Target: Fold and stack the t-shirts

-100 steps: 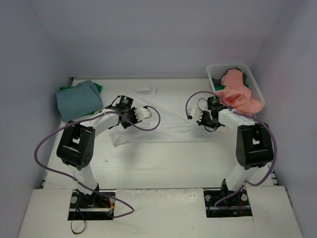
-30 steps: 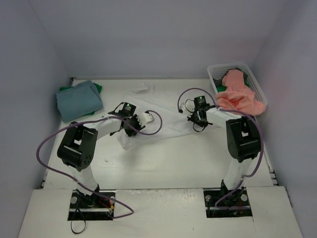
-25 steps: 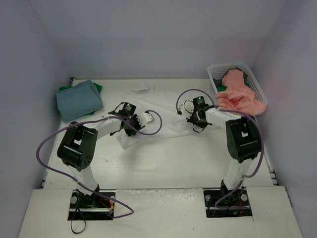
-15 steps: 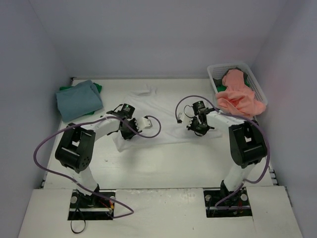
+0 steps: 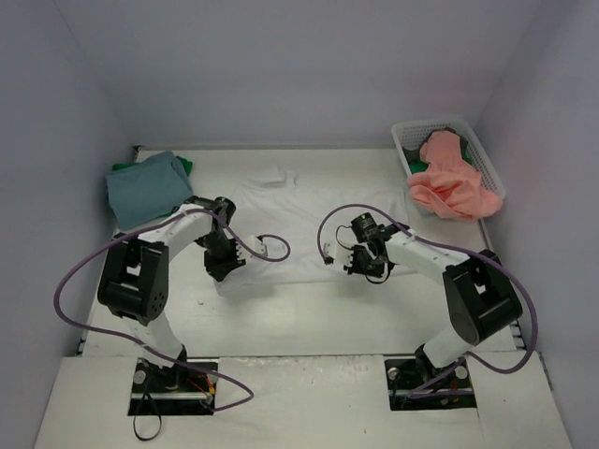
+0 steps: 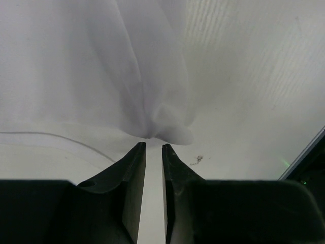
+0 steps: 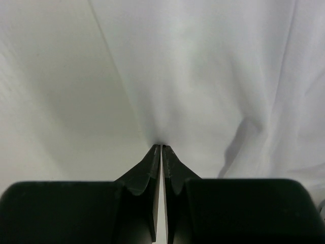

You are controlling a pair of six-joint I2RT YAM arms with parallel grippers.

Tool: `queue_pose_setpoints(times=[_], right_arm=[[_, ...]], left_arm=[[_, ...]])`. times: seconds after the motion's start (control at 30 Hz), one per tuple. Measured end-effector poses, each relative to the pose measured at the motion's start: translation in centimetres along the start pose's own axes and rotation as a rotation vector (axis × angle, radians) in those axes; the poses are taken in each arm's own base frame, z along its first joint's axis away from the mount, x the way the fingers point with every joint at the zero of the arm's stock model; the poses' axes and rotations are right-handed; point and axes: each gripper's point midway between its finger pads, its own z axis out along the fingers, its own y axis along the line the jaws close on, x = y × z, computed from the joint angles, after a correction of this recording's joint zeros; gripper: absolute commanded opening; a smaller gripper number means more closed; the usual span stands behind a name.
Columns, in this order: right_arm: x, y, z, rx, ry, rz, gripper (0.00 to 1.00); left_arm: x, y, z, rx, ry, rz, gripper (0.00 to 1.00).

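My right tool (image 7: 161, 146) is pinched together on a fold of the white t-shirt (image 5: 299, 220), with the cloth drawn tight into its tips. My left tool (image 6: 153, 146) shows a thin slit between its fingers. A pucker of the shirt's edge sits right at its tips, and I cannot tell whether it grips. The shirt lies spread on the table (image 5: 309, 309) ahead of both tools.

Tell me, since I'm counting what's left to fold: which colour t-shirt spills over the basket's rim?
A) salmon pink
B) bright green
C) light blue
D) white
A: the salmon pink t-shirt drapes over the near rim of the white mesh basket in the top view.
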Motion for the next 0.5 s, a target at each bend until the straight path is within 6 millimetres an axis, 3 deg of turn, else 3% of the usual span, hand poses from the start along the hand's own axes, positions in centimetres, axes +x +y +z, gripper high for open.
queue_pose_setpoints(times=[0.13,0.27,0.37,0.47,0.5], right_arm=[[-0.3,0.7,-0.3,-0.011,-0.013,-0.001,0.07],[-1.2,-0.5,-1.1,0.015,-0.034,0.022,0.07],[-2.8,-3.0,-2.4,0.083,-0.085,0.059,0.03],[-4.0,-7.0,-4.0,0.177,-0.144,0.133,0.0],[-4.2,-8.5,-4.3,0.207,-0.16,0.167,0.0]], left_arm=[[-0.2,-0.5,-0.3,0.024,-0.031,-0.013,0.15],[-2.2,1.6,-2.7,-0.075,-0.157,-0.046,0.15],[-4.3,4.0,-5.8,-0.223,-0.279,-0.068,0.15],[-6.5,6.1,-8.1,-0.343,-0.391,-0.097,0.12],[-7.1,6.8,-8.6,-0.369,-0.422,-0.114,0.01]])
